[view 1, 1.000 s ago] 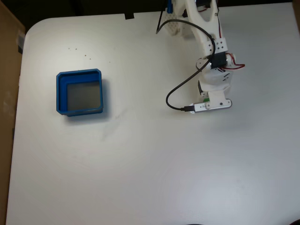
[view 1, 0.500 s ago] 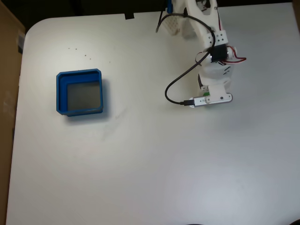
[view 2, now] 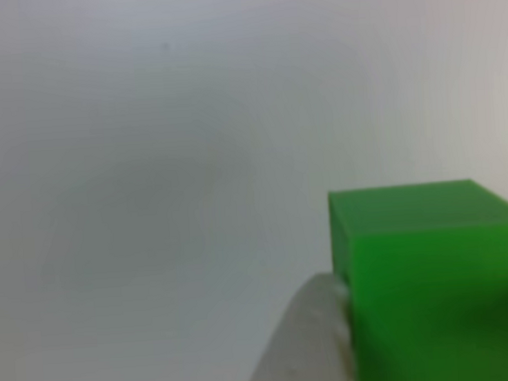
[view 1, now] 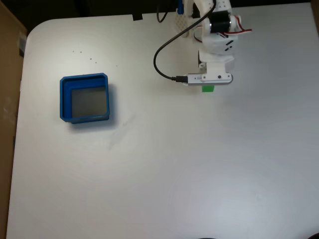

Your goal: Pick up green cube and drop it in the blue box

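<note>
Green cube point(view 1: 208, 89) sits pinched in the closed claw point(view 1: 208, 87), near the desk's point(view 1: 199, 169) far edge in the fixed view; one pale fingertip point(view 2: 313, 343) presses its left face in the other view. Blue box point(view 1: 63, 99) lies well left of the claw, with bare desk between them.

We see a white table point(view 1: 164, 164) with a rounded corner at ten o'clock in the fixed view. The blue box point(view 1: 64, 99) rests flat on it at nine o'clock, its grey floor bare. A few tiny dark specks point(view 1: 91, 59) dot the surface just beyond the box at eleven. The arm's white base point(view 1: 187, 25) stands at the twelve o'clock edge.
</note>
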Action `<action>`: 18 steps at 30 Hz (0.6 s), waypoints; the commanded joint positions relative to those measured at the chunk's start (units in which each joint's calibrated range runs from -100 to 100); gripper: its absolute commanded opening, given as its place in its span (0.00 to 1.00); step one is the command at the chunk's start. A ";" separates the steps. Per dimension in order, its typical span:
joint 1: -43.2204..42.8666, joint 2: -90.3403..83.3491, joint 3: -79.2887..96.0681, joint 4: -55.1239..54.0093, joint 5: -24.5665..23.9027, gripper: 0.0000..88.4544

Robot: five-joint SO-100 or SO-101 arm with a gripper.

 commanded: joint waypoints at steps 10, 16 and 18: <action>15.45 -4.97 -3.36 2.67 -0.05 0.01; 22.02 -4.72 -3.00 2.83 -0.10 0.01; 25.35 -4.55 -3.00 2.75 0.10 0.01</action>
